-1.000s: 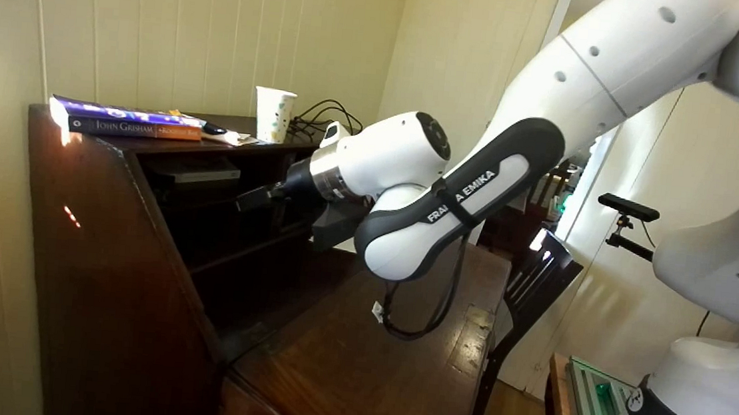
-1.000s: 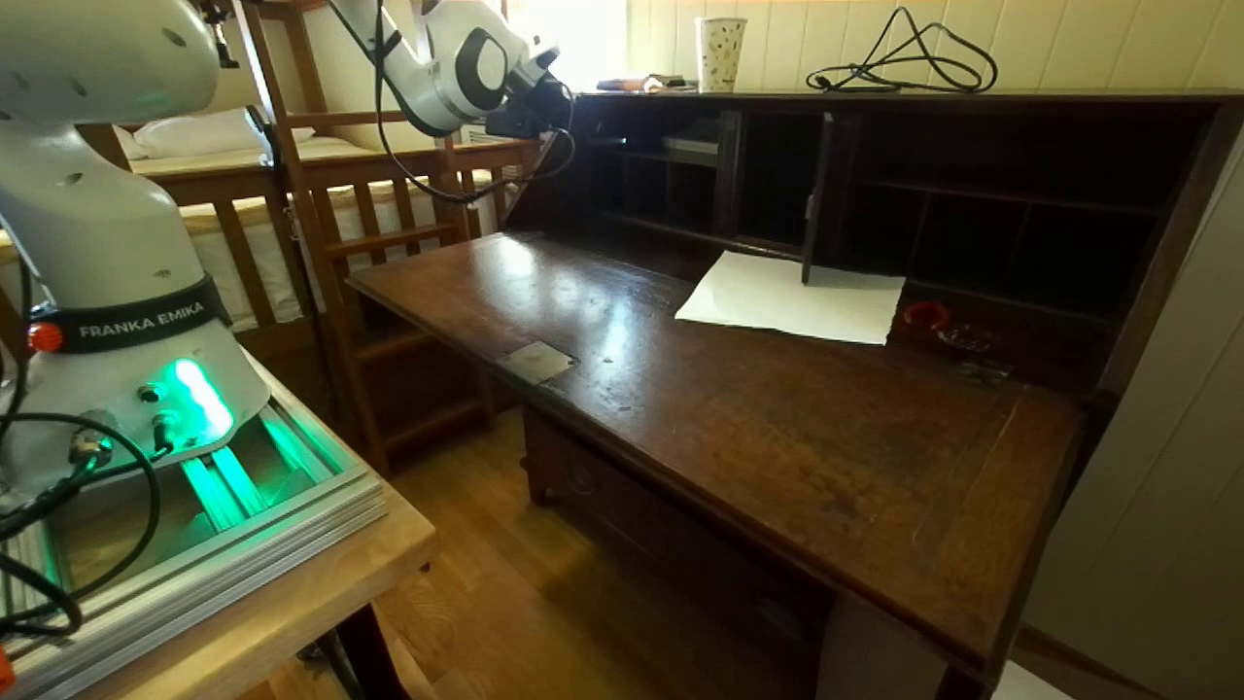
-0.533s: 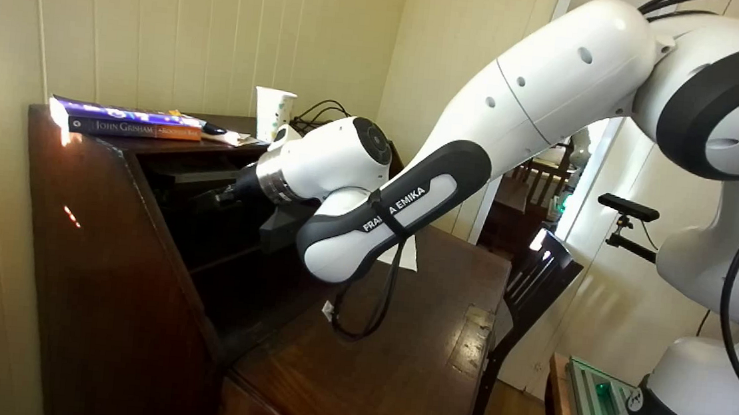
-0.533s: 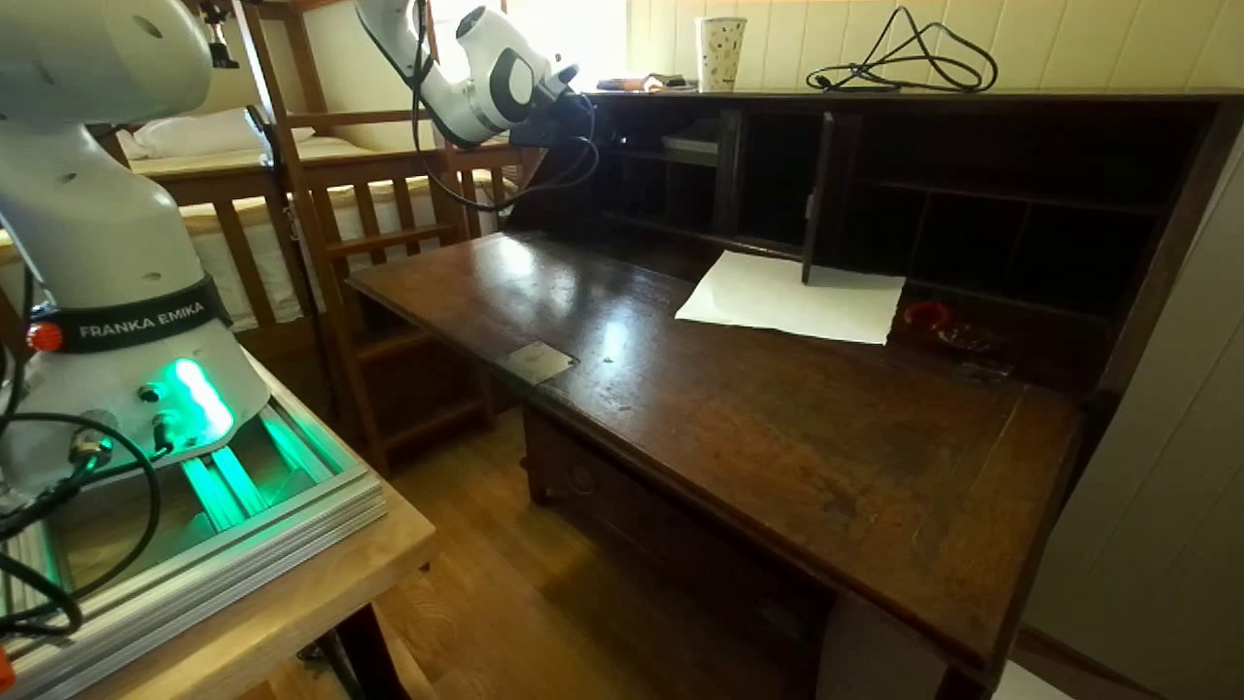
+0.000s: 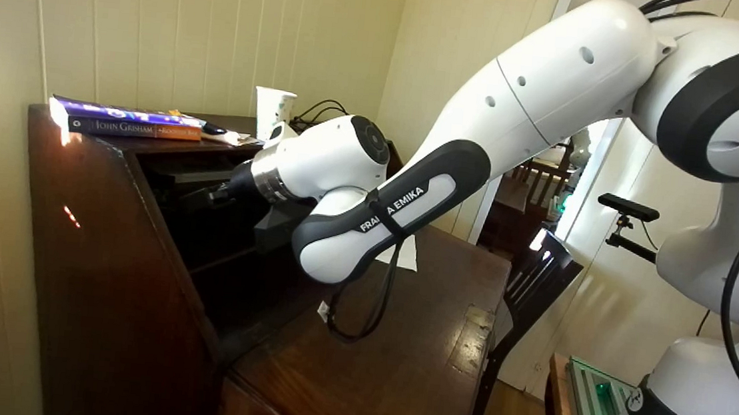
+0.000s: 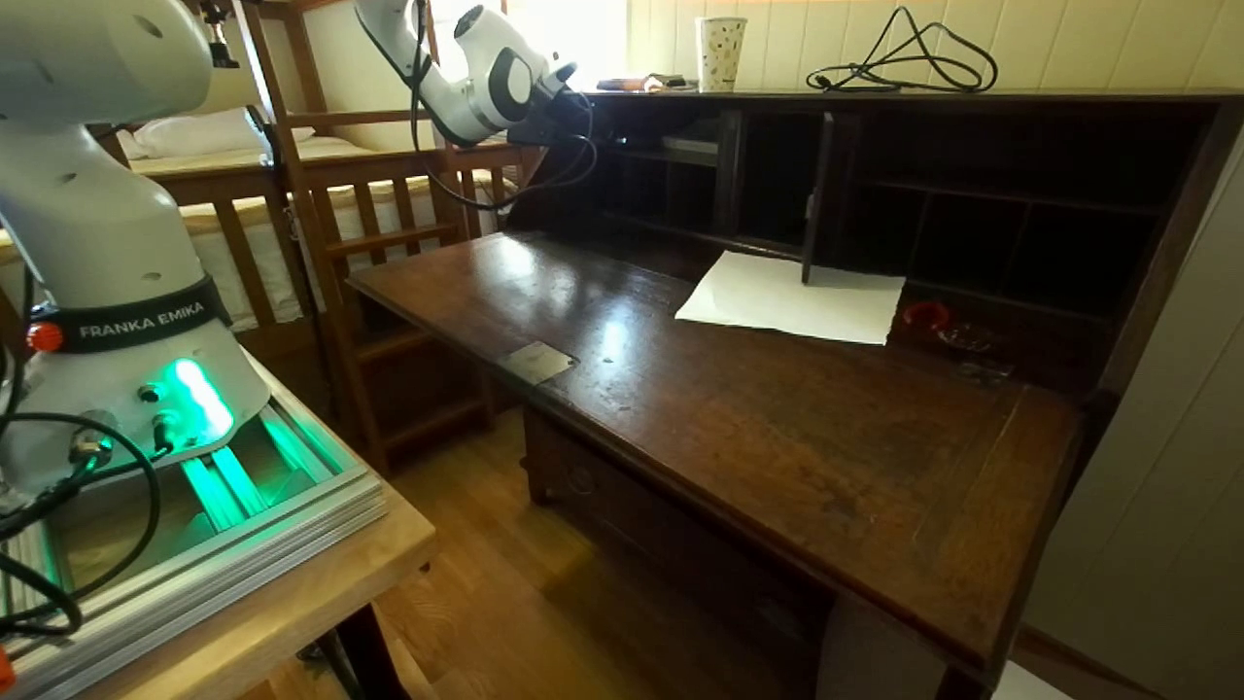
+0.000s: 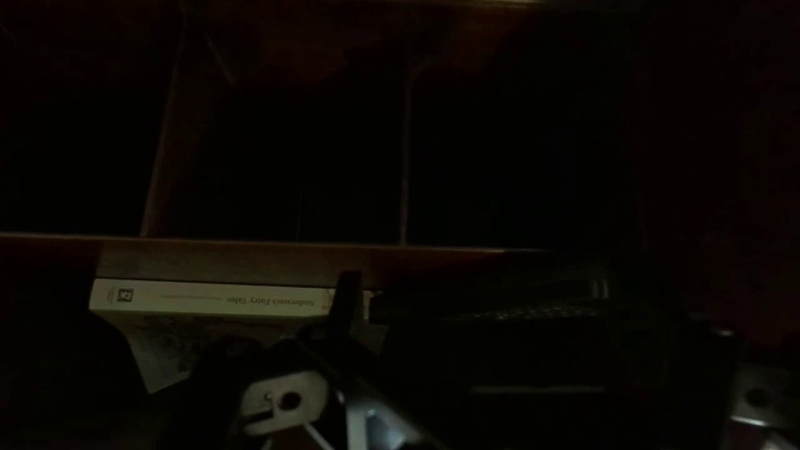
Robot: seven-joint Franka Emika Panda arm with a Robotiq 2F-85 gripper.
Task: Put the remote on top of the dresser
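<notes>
The dresser, a dark reddish-brown slant-front desk, stands with its front panel down in both exterior views [image 5: 110, 265] [image 6: 777, 418]. My gripper [image 5: 193, 202] reaches into its upper shelf at the end by the books; it also shows in an exterior view [image 6: 603, 126]. In the very dark wrist view, the gripper [image 7: 509, 300] looks open; one finger shows clearly, the opposite fingertip is lost in shadow. Between them lies a long dark thing with rows of small glints, probably the remote [image 7: 537, 312]. I cannot tell whether a finger touches it.
On the dresser's top are books [image 5: 135, 128], a paper cup [image 5: 274, 113] and a black cable [image 6: 904, 78]. A pale book [image 7: 206, 297] lies on the shelf beside the gripper, near dividers [image 7: 406, 156]. A small door [image 6: 821, 194] stands open above white paper [image 6: 787, 301].
The arm has moved forward into the dresser's upper shelf. In the last half second it has only crept slightly deeper. Nothing else has visibly moved.
</notes>
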